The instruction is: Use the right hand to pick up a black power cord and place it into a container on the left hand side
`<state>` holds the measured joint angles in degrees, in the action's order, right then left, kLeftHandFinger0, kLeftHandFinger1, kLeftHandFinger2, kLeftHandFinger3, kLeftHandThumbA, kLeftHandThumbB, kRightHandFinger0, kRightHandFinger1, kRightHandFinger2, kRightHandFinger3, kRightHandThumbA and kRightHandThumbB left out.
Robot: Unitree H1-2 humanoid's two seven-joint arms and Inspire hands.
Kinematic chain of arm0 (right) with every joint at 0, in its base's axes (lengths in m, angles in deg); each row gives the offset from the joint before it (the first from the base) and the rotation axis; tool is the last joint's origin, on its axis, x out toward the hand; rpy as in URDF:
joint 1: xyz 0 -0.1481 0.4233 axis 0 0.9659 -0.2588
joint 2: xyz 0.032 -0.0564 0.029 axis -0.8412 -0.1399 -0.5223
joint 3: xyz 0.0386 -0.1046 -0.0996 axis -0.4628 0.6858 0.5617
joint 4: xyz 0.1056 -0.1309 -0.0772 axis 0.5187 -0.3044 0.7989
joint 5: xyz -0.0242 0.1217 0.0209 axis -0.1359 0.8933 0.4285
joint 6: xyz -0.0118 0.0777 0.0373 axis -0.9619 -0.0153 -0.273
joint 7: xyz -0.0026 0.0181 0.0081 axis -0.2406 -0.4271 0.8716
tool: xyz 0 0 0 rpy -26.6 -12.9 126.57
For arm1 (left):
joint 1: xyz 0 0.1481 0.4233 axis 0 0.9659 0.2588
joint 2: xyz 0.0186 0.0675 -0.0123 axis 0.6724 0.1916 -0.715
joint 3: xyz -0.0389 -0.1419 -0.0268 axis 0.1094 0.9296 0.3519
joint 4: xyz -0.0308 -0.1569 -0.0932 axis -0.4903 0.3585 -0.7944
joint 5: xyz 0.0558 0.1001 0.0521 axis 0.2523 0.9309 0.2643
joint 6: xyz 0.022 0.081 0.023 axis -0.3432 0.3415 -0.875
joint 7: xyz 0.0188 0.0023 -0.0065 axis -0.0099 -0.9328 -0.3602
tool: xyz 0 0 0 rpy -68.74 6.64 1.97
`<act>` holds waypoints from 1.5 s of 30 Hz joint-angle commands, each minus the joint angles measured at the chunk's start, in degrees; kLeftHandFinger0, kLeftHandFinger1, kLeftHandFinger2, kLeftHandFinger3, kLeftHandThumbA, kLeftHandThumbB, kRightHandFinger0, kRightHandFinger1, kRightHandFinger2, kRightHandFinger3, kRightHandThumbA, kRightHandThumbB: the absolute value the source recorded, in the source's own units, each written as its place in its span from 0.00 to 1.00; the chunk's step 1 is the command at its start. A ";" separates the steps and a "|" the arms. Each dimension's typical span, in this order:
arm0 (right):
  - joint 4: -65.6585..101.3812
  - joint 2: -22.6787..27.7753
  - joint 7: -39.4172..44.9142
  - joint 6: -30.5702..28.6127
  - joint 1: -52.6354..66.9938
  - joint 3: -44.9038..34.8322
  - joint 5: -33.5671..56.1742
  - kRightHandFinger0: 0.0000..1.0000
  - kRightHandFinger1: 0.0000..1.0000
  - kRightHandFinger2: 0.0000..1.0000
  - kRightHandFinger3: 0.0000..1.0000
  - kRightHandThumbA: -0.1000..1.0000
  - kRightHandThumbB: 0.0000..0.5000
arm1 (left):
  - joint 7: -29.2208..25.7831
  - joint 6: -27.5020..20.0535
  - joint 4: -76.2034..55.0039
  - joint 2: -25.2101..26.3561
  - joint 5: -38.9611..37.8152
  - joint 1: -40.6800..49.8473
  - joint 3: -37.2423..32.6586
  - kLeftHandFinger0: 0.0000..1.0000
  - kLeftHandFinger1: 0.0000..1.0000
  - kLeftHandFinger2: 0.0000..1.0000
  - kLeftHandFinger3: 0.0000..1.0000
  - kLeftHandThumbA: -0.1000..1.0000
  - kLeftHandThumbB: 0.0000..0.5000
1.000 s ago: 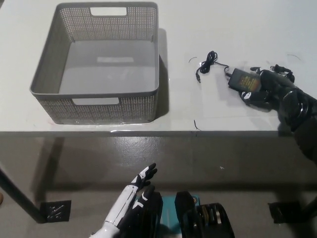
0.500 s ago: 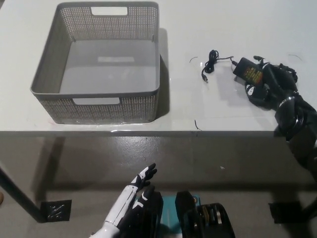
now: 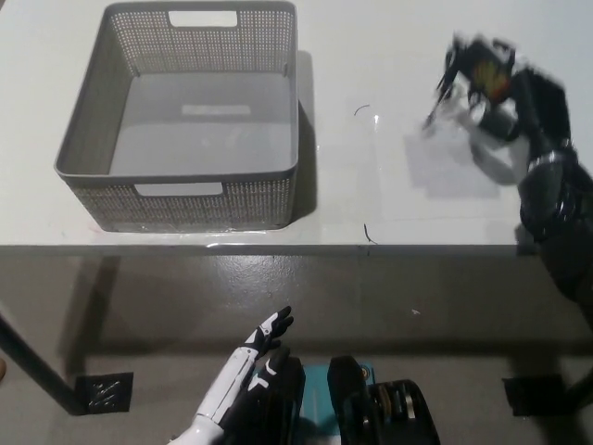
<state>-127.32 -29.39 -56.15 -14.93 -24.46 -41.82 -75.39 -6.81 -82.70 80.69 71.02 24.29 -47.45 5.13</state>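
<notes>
Head view: the black right robot hand (image 3: 505, 93) is raised above the white worktop (image 3: 389, 195), well to the right of the grey mesh basket (image 3: 181, 190). It is closed around the black power cord (image 3: 477, 69), whose adapter block sits in the grasp while a thin length of cable dangles toward the basket side; motion blur hides finer detail. The basket, well apart from the cord, holds nothing visible. The white left robot hand (image 3: 255, 357) rests low, below the worktop edge in front of the basket, empty with fingers apart. By my reading, the pick-up is done; carrying the cord across to the basket and releasing it inside remain.
</notes>
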 commanded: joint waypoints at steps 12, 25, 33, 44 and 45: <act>19.97 2.81 -2.25 3.03 -8.97 -5.52 -1.04 0.00 0.38 0.72 0.86 0.00 0.34 | -0.17 -2.08 -0.90 -0.04 0.32 -0.13 -0.72 1.00 1.00 1.00 1.00 1.00 0.22; 30.74 -6.00 4.04 5.08 -11.73 1.14 -3.40 0.00 0.38 0.74 0.89 0.00 0.36 | 0.94 -2.23 -1.13 0.57 -1.01 0.04 -1.11 1.00 1.00 1.00 1.00 1.00 0.32; 26.48 -12.80 1.79 4.60 -14.22 6.23 -7.46 0.00 0.33 0.68 0.83 0.00 0.41 | 0.02 -2.89 -0.21 -0.23 -1.43 0.62 -1.01 1.00 1.00 1.00 1.00 1.00 0.43; 12.30 -20.94 0.03 2.58 -19.19 10.54 -8.11 0.00 0.33 0.67 0.78 0.00 0.35 | -0.27 -3.41 0.02 -0.53 -0.89 0.70 -1.50 1.00 1.00 1.00 1.00 1.00 0.34; 10.89 -21.38 -0.60 2.33 -19.58 11.03 -8.38 0.00 0.33 0.66 0.78 0.00 0.35 | -0.03 -3.33 -0.04 -0.41 -1.10 0.67 -1.55 1.00 1.00 1.00 1.00 1.00 0.35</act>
<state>-113.29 -49.20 -53.51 -9.99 -37.99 -31.68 -82.08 -6.80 -83.60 81.16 70.85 23.99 -46.56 3.75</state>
